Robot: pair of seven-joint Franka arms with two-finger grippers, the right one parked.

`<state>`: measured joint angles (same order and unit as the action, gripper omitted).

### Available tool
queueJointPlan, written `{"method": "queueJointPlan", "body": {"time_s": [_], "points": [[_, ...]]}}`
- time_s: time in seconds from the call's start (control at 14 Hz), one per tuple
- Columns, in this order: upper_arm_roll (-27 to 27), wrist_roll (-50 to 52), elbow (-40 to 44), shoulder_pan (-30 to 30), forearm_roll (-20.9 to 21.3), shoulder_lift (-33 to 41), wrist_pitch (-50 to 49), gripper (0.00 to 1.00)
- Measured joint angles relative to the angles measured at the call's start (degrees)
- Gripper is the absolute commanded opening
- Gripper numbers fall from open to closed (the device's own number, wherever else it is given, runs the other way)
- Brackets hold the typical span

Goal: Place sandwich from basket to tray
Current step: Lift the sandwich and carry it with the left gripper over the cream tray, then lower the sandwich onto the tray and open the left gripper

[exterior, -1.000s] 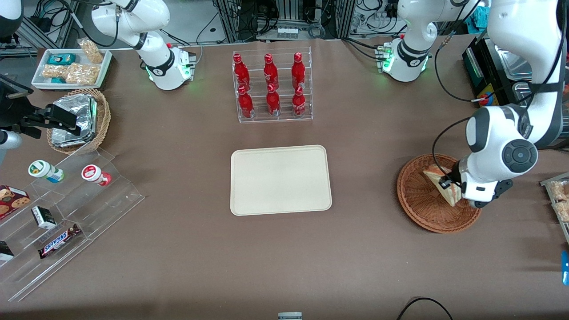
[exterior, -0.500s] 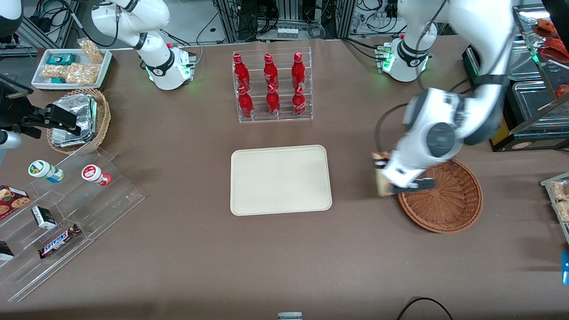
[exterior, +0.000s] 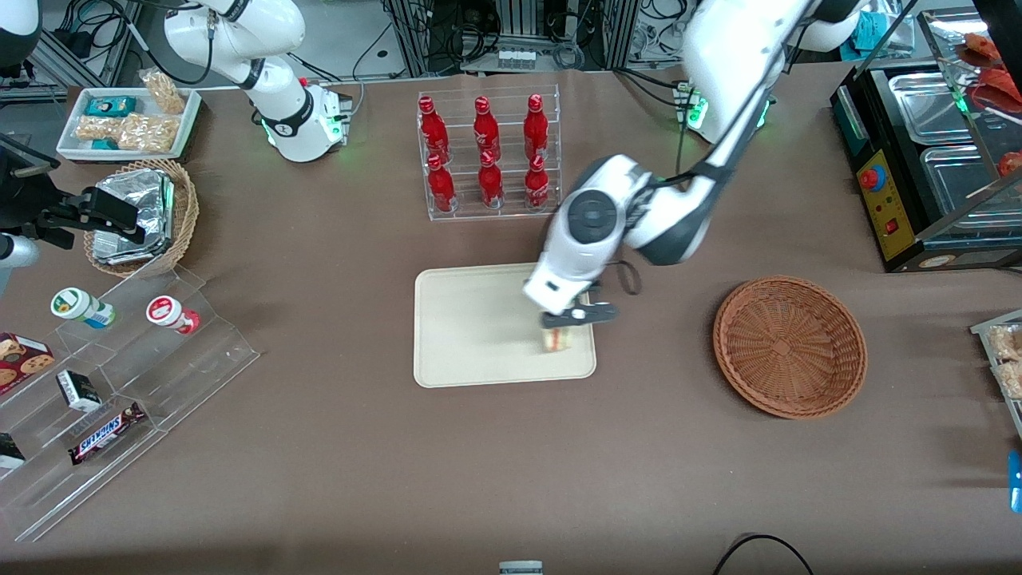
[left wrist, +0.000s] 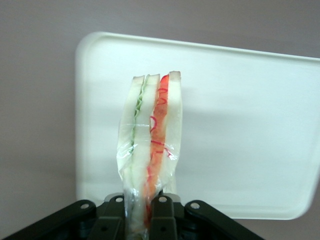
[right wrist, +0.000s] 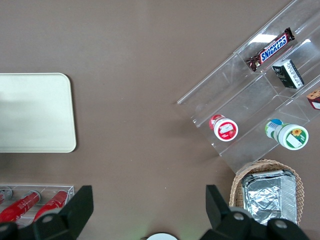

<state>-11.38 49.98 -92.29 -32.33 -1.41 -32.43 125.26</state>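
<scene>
My left gripper is shut on the sandwich and holds it over the cream tray, at the tray's edge nearest the reddish-brown basket. In the left wrist view the sandwich stands on edge in clear wrap, pale bread with green and red-orange layers, pinched between the black fingers, with the tray under it. The basket has nothing in it and lies toward the working arm's end of the table.
A clear rack of red bottles stands just farther from the front camera than the tray. A clear stepped shelf with snacks, a pale basket of foil packs and a white snack tray lie toward the parked arm's end.
My left gripper has carried the sandwich out of the basket, across the table, to above the tray. The basket is left with nothing in it.
</scene>
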Motion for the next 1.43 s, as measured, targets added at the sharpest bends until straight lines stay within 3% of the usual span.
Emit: {"method": "queueJointPlan", "body": {"time_s": [0.21,0.43,0.5,0.57,0.71,1.21,1.43], "points": [[0.1,4.2,8.6,-4.3,0.3,-7.4,1.0,0.00],[0.2,6.6,12.2,-5.9,4.2,-10.9,1.0,0.00],[0.2,6.9,12.4,-6.2,5.3,-11.4,1.0,0.01],[0.2,7.0,12.4,-6.5,5.8,-11.8,1.0,0.09],[0.2,7.0,12.4,-7.2,5.9,-12.5,0.9,1.00],[0.1,7.0,14.0,-8.1,6.2,-11.9,0.5,1.00],[1.3,7.1,14.6,-8.0,6.5,-6.4,-7.7,1.00]]}}
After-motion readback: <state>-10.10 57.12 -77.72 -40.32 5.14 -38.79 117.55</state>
